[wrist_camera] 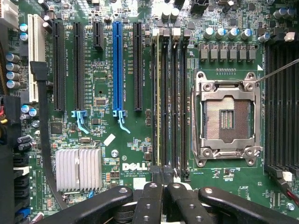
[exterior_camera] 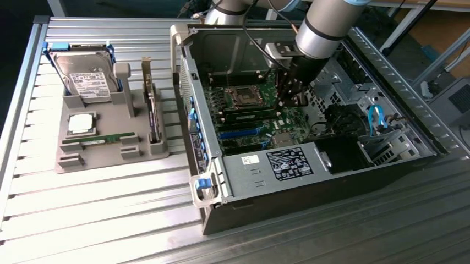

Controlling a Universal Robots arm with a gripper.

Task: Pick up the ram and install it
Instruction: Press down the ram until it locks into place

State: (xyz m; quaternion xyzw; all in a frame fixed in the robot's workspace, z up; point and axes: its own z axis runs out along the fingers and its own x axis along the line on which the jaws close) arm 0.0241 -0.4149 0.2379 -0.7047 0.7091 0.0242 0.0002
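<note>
A ram (wrist_camera: 159, 100) stands edge-on in one of the black memory slots beside the empty processor socket (wrist_camera: 226, 119). My gripper (wrist_camera: 163, 175) is shut, its black fingertips pressed together right over one end of that stick; I cannot tell whether they touch it. In the exterior view the gripper (exterior_camera: 290, 102) hangs inside the open computer case (exterior_camera: 309, 165), just above the motherboard's memory slots (exterior_camera: 250, 114). Another slim green ram (exterior_camera: 99, 140) lies in the grey holder tray (exterior_camera: 110, 157) at the exterior view's left.
The tray also carries a hard drive (exterior_camera: 88, 80), a square silver processor chip (exterior_camera: 81, 124) and a dark expansion card (exterior_camera: 153, 115) standing on edge. Case walls, a drive cage with blue cables (exterior_camera: 376, 118) and the power supply (exterior_camera: 294, 162) ring the motherboard.
</note>
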